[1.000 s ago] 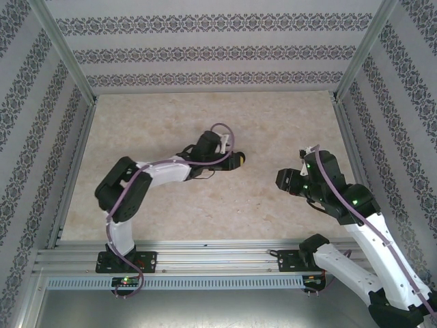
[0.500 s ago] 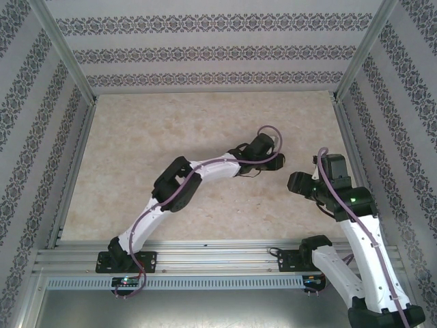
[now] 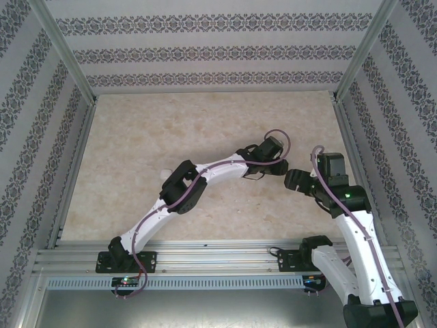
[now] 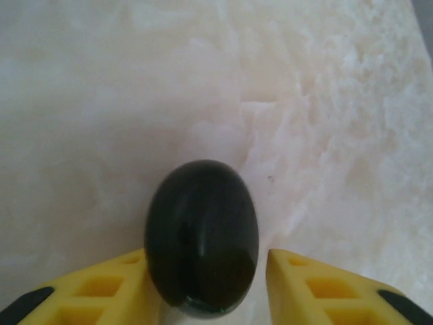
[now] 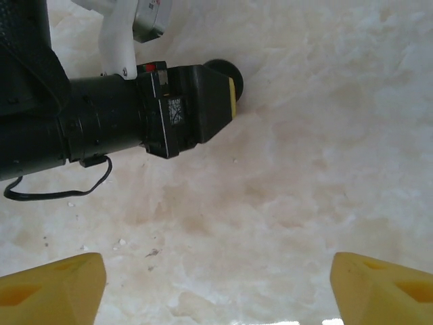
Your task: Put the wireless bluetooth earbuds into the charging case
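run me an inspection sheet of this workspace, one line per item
surface: beige marbled table, no spills seen
job's things: dark oval, maybe the case, between the fingers of left gripper; white bit beside left arm, too small to name
clutter: tiny specks
grippers: left gripper open around the dark oval, slim gap at one finger; right gripper wide open, empty
cables: purple cable along each arm; thin black wire under the left wrist
surroundings: patterned walls, metal rail
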`<control>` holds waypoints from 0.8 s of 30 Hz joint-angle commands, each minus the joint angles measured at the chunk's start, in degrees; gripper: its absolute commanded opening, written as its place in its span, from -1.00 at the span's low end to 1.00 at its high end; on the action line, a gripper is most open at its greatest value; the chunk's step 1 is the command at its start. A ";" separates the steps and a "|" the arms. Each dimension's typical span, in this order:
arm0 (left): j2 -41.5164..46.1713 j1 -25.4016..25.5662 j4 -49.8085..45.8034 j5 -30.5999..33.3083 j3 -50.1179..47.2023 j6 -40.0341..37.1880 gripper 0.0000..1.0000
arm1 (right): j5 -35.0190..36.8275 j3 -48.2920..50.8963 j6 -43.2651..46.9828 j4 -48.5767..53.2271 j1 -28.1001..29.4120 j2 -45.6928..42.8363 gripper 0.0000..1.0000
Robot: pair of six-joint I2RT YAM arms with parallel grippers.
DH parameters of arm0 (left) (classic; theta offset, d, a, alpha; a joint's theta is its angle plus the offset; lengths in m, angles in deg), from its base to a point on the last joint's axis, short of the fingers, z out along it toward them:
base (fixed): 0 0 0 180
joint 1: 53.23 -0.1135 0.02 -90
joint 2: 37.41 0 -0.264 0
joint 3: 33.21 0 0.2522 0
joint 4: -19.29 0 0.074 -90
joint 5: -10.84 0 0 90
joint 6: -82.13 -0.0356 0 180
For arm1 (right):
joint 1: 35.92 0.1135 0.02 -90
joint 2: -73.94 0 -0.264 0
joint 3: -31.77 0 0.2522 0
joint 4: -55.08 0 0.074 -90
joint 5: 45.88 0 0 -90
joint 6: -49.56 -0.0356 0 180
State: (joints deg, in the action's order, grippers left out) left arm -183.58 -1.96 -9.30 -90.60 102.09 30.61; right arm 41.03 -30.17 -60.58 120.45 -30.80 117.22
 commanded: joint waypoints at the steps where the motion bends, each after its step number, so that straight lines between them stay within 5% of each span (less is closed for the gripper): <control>1: 6.80 -1.21 -5.55 2.83 -0.16 -6.21 -0.02 | 4.24 1.70 2.59 -5.75 -0.73 -0.91 0.86; 6: 15.73 -4.81 -8.02 5.08 -4.86 -12.34 0.06 | 10.29 4.43 6.05 -16.03 -1.08 -1.14 0.96; 15: 41.19 -18.07 -4.00 7.47 -29.43 -22.56 0.68 | 12.90 15.33 14.19 -42.05 -3.11 3.54 0.96; 17: 46.84 -21.87 -0.90 5.84 -37.39 -23.90 0.99 | 10.74 18.68 14.48 -49.22 -4.16 5.16 0.96; 24: 65.61 -31.46 8.67 10.97 -61.90 -34.50 1.00 | 7.97 25.36 11.16 -68.33 -6.34 15.34 0.96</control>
State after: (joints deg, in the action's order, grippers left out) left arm -122.80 -31.97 -5.89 -82.84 46.09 3.31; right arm 50.86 -6.06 -48.21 65.20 -36.59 129.99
